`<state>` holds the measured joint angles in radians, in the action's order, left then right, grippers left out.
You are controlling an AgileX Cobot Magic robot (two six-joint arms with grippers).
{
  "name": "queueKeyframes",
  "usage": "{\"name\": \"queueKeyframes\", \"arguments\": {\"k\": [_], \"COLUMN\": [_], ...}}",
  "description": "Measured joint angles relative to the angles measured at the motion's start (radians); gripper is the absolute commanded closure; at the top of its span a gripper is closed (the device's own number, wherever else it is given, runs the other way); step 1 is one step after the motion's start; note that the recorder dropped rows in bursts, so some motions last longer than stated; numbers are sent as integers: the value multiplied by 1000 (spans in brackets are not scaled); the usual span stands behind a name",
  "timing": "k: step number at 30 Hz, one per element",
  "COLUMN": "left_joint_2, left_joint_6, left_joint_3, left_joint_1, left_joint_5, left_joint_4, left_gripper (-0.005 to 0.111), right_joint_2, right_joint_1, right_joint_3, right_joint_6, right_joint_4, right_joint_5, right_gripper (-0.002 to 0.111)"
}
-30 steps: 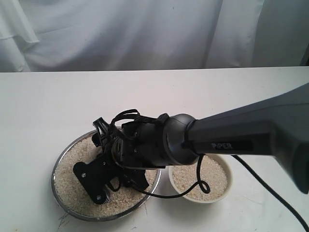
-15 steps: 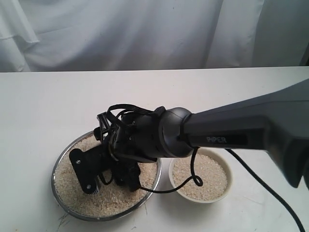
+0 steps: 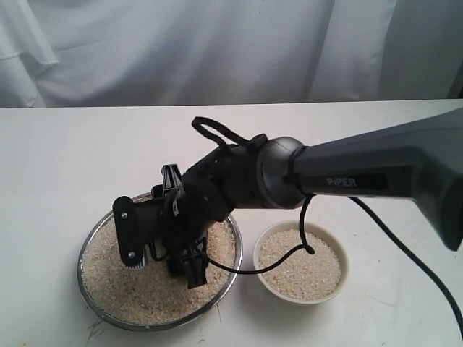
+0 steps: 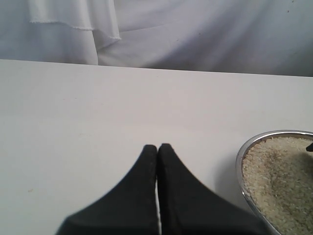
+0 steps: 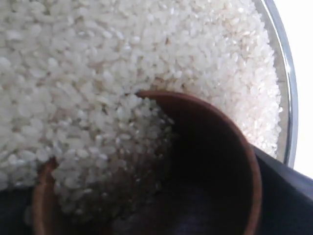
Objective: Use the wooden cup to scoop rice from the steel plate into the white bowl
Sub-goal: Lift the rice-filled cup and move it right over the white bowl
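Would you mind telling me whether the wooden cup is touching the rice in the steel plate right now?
Touching. The right wrist view shows the rim of the wooden cup sunk into the rice, with grains lying inside it.

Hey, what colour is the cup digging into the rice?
Reddish-brown wood, dark inside; the wooden cup shows best in the right wrist view.
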<state>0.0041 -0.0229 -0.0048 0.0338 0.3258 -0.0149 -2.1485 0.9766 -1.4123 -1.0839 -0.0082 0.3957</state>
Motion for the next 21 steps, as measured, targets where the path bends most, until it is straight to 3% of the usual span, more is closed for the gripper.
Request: {"name": "queueKeyframes", "arguments": {"k": [9, 21], "left_joint_2": [0, 0], "left_joint_6": [0, 0], "left_joint_3": [0, 0], "left_joint_1": [0, 0], "left_joint_5": [0, 0], "left_joint_4": [0, 0], "left_gripper": [107, 107], "right_joint_2": [54, 165], "right_joint_1": [-69, -173], "right_joint_3": [0, 0], "right_joint_6": [-206, -247], "right_joint_4": [296, 352], "right_joint_5": [104, 159], "right_gripper": [108, 108]}}
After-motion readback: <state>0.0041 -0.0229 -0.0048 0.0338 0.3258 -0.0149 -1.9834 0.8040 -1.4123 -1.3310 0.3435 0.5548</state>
